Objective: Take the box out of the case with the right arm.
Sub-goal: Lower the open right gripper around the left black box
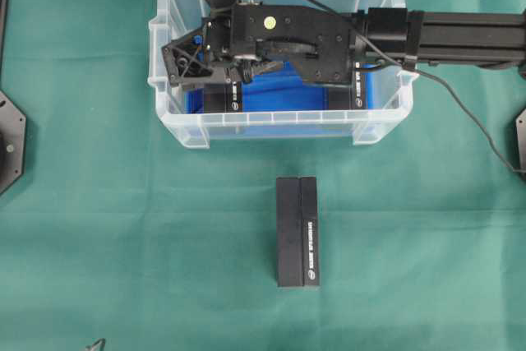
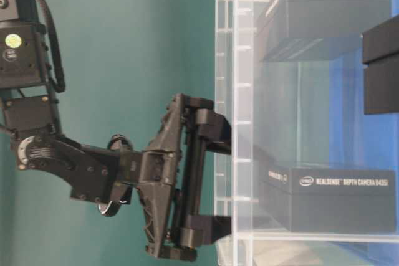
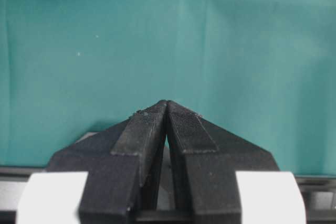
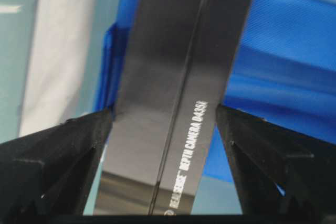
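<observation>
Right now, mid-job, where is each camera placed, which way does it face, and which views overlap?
Overhead: looks straight down on the case, a box on the cloth and the right arm.
Table-level: low outside the case wall, rotated sideways; right pincer reaches in.
Left wrist: closed left pincer over green cloth.
Right wrist: open fingers straddle a RealSense box.
Shared: that box appears in overhead, table-level and right wrist.

1. Overhead: you get even, bright light and sharp focus; only a short soft shadow beside the black box on the green cloth [image 1: 99, 244].
2. Table-level: the case [image 2: 234, 123] wall hazes everything you see behind it.
3. Left wrist: near fingers [image 3: 144, 129] soft, cloth evenly lit.
4. Right wrist: box [image 4: 173, 103] blurred, pale sheen low on it.
</observation>
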`<move>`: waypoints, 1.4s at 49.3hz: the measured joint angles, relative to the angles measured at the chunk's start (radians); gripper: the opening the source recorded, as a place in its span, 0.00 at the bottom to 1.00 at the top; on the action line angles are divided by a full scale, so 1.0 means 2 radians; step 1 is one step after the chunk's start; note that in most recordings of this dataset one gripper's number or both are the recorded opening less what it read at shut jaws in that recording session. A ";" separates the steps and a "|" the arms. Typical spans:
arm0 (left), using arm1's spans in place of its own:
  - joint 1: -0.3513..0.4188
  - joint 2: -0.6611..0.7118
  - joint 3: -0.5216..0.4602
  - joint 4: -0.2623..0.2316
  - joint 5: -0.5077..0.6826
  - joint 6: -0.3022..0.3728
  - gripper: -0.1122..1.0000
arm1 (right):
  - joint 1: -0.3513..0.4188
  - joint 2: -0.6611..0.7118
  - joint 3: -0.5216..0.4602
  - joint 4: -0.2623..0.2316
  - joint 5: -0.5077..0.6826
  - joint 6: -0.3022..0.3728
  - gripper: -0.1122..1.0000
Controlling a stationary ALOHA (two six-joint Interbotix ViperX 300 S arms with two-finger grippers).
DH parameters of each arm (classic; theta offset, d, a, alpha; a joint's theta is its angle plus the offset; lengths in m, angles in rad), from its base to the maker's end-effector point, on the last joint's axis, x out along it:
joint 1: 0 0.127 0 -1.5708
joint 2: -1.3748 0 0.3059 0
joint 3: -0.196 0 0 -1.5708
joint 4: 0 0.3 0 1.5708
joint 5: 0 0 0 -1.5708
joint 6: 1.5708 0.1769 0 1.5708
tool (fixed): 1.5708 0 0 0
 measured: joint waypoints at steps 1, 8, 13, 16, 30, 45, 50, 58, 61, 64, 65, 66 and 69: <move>0.000 0.000 0.000 0.000 0.000 0.000 0.10 | 0.000 0.002 0.002 0.001 -0.004 0.000 0.89; 0.000 0.000 -0.001 0.000 0.000 0.000 0.10 | -0.002 0.012 0.015 0.000 -0.025 0.005 0.89; 0.000 0.000 0.000 0.000 0.000 0.000 0.10 | -0.002 0.015 0.021 0.000 -0.031 0.006 0.89; 0.000 0.000 0.000 0.000 0.000 0.000 0.10 | -0.002 0.015 0.025 0.000 -0.032 0.007 0.89; 0.000 0.000 0.002 0.000 0.000 -0.003 0.10 | -0.002 0.016 0.030 0.001 -0.034 0.008 0.89; 0.000 0.000 0.002 0.000 0.000 -0.004 0.10 | -0.003 0.019 0.030 0.000 -0.042 0.009 0.89; 0.000 0.000 0.002 0.000 0.000 -0.003 0.10 | -0.003 0.020 0.030 0.001 -0.042 0.011 0.89; 0.000 0.000 0.002 -0.001 0.000 -0.004 0.10 | -0.003 0.020 0.030 0.002 -0.042 0.034 0.84; 0.000 0.000 0.002 0.000 0.000 -0.004 0.10 | -0.003 0.021 0.031 0.002 -0.041 0.042 0.76; 0.000 0.000 0.002 0.000 0.000 -0.004 0.10 | -0.003 0.020 0.031 0.002 -0.041 0.048 0.76; 0.000 0.000 0.002 0.000 0.000 -0.004 0.10 | -0.003 0.021 0.030 0.002 -0.041 0.049 0.75; 0.000 0.000 0.002 -0.001 0.000 -0.004 0.10 | -0.003 0.020 0.031 0.002 -0.041 0.050 0.75; 0.000 0.000 0.003 0.000 0.000 -0.003 0.10 | -0.003 0.020 0.030 0.002 -0.041 0.050 0.75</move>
